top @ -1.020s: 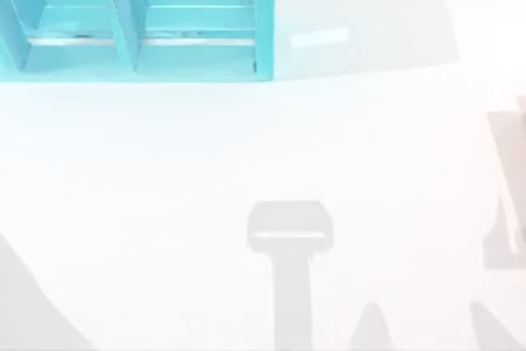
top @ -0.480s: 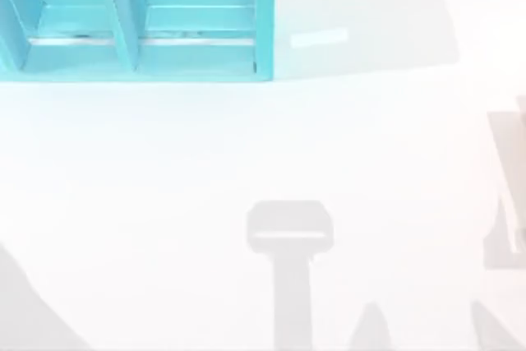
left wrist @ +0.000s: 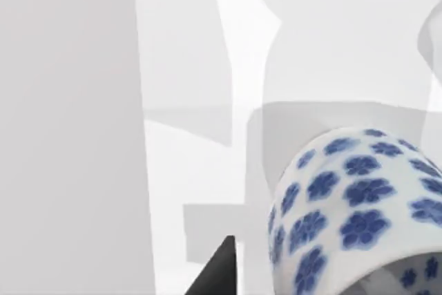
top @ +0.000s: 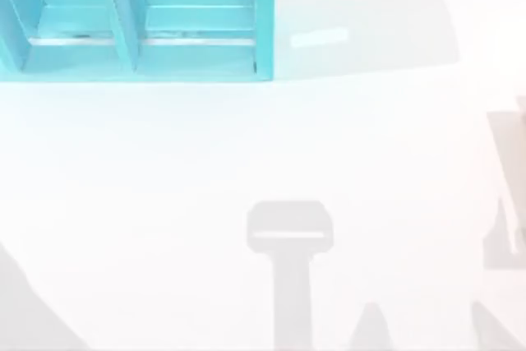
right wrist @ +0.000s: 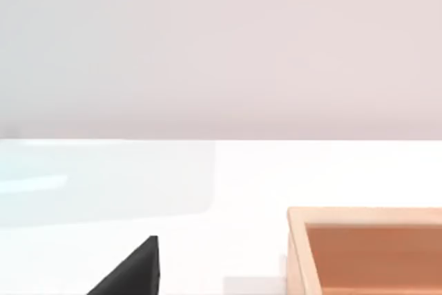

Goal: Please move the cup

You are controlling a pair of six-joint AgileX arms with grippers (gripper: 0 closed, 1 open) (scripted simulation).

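close before the left wrist camera sits a white cup (left wrist: 352, 212) patterned with blue flowers, resting on the white desk (top: 246, 145); 1 dark fingertip of the left claw (left wrist: 217, 271) shows just beside it, and i cannot tell whether that claw is apart or together. at the desk's far left stands a turquoise shelf (top: 136, 18). the right wrist view shows a wooden box (right wrist: 366, 250). judging by this, the approach is in hand; next comes straddling the cup and closing.
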